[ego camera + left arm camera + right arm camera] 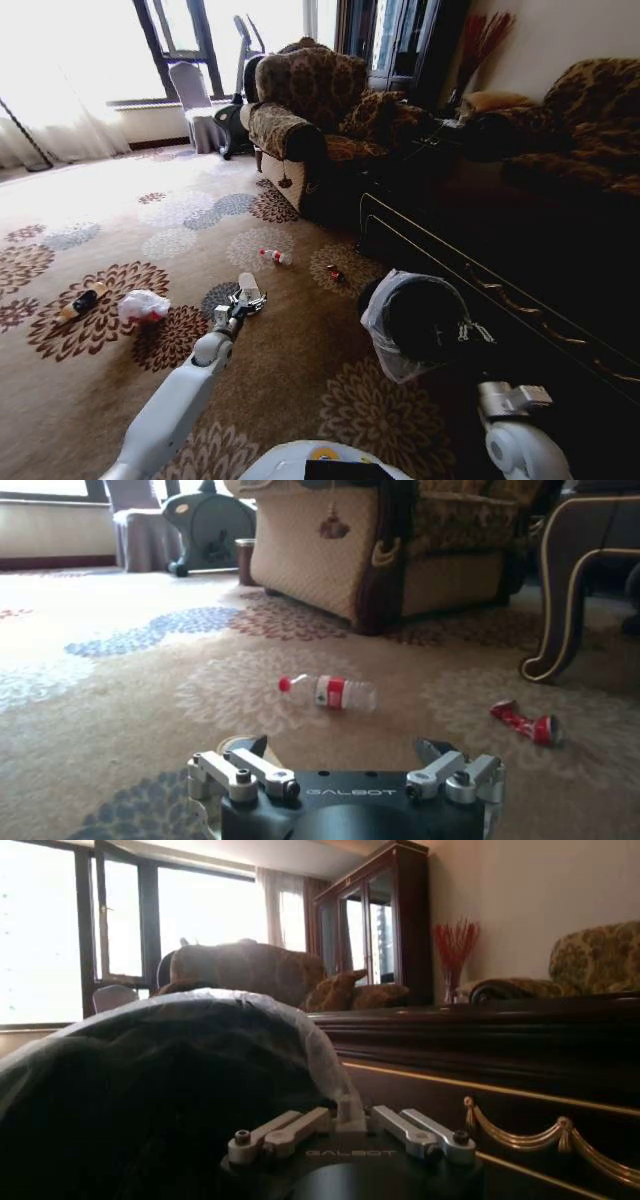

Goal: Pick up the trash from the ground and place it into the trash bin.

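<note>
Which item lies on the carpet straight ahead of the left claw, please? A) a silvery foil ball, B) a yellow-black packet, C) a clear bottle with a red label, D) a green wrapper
C: in the left wrist view the clear bottle with the red label lies on its side on the carpet, straight beyond the open left claw, apart from it.

"GALBOT" is showing in pale letters on the black body of the left tool (345, 751), just behind its fingers. The same word is showing, fainter, on the right tool (352, 1123). The bottle (335, 692) is carrying a red label, its print too small to read.
</note>
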